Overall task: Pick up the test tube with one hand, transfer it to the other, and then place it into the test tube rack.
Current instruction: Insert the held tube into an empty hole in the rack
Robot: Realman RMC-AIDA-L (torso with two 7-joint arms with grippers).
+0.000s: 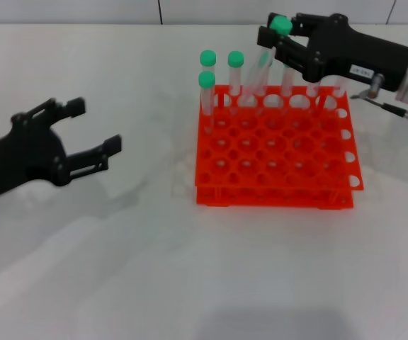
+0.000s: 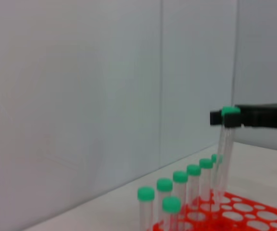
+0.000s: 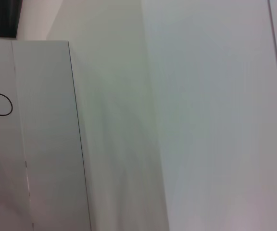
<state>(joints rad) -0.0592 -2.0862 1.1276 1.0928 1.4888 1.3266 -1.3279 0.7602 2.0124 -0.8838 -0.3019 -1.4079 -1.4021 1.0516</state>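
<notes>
Setting: white tabletop [image 1: 154, 283] backed by pale grey wall panels [image 2: 105, 96].

Item 1, test tube rack [image 1: 278, 152]: bright red, two-tiered, grid of round holes, standing right of the table's centre. Several green-capped tubes [image 1: 235, 59] stand upright along its far rows; the near rows are unfilled.

Item 2, right gripper [image 1: 278, 35]: black, small white label on its body, silver cylindrical wrist, reaching in from the right above the rack's far edge. Its fingers are clamped on the test tube [image 1: 264, 60] just under the green cap.

Item 3, test tube: clear, held nearly upright with a slight tilt, cap uppermost, lower end down among the far-row holes. From the left wrist view its tip [image 2: 220, 187] sits at the level of the neighbouring tubes; whether it has entered a hole cannot be told.

Item 4, left gripper [image 1: 94, 138]: black, well above the table, well apart from the rack on the left side, fingers spread wide, holding nothing.
</notes>
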